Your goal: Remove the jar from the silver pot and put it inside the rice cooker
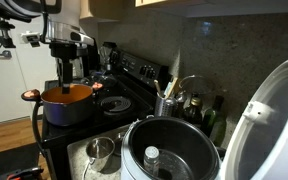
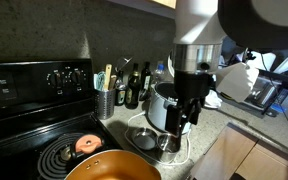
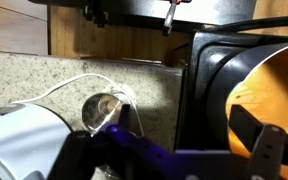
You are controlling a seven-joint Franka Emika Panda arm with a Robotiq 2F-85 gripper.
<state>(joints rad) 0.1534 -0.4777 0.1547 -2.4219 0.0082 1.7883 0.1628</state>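
Note:
The jar (image 1: 151,155) shows its round whitish lid inside the dark bowl of the rice cooker (image 1: 134,140), whose white lid (image 1: 274,110) stands open. The cooker also shows in an exterior view (image 2: 160,100) and at the wrist view's lower left (image 3: 19,140). The silver pot (image 1: 102,150) stands on the counter beside the cooker, and looks empty in the wrist view (image 3: 104,108). It also shows in an exterior view (image 2: 144,138). My gripper (image 3: 189,125) is open and empty, raised over the counter and stove edge between the silver pot and the orange pot. It shows in both exterior views (image 1: 66,78) (image 2: 184,118).
The orange pot (image 1: 67,100) (image 3: 269,100) sits on the black stove (image 2: 44,150). A utensil holder (image 1: 166,103) and bottles (image 2: 134,90) stand against the back wall. A white cable (image 3: 64,88) loops on the granite counter by the silver pot.

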